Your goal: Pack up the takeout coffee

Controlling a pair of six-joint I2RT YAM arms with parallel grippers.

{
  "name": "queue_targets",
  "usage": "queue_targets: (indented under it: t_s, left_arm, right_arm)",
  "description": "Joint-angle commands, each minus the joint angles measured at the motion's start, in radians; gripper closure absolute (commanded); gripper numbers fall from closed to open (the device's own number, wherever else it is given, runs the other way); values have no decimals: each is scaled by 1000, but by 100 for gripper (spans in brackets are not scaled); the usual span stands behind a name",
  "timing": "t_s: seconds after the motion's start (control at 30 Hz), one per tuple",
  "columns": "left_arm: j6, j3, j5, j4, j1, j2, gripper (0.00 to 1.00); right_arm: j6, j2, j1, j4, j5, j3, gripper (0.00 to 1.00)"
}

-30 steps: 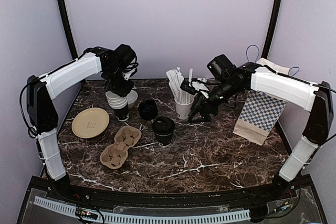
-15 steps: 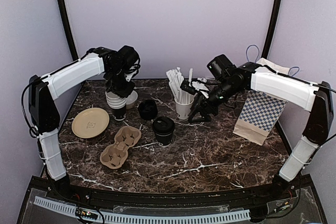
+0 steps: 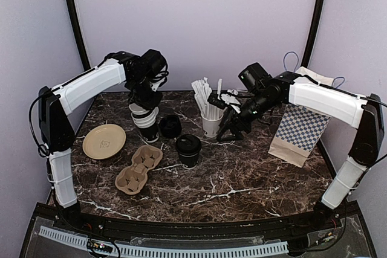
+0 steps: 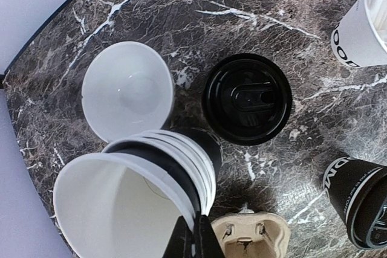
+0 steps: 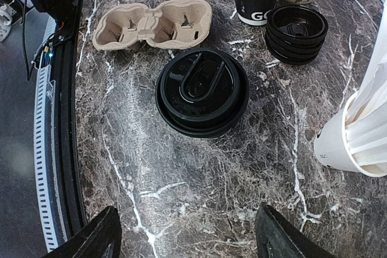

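Your left end effector is in the upper left part of the top view, directly above the stack of cups. In the left wrist view its two fingers are pressed together at the bottom edge of the frame, closed on the rim of the topmost cup, which sits tilted on the stack of cups. A white bowl stands just behind that stack.

Your right end effector hangs low over the desk, right of the centre, near the white straw cup. In the right wrist view its fingers stand wide apart at the lower edge, and nothing is between them.

The takeout coffee stands upright on the desk near the centre of the top view, with its black lid on. It is free; neither end effector touches it. In the right wrist view the takeout coffee is in the middle of the frame.

The pulp cup carrier lies to its lower left. The low stack of lids is just above and left of it. A tan plate lies at the left, and a checked paper bag stands at the right.
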Motion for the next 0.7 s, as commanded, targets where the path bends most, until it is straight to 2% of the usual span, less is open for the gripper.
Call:
queue_targets:
  t_s: [0.0,0.2,0.37,0.67]
  left_arm:
    - [1,3,-80,-42,5,-18,100]
    - [0,-23,-196,-37,5,-28,100]
    - [0,-31,-218,-29,5,-25,100]
    - [-26,136,-238,-181,-14,-86,100]
  right_arm:
    - [-4,-3,-1,1,-15,21,24]
    - [-3,7,-1,-1,-18,28,24]
    - [-2,7,0,-4,-17,27,24]
    - [-5,-14,-1,-15,-15,21,24]
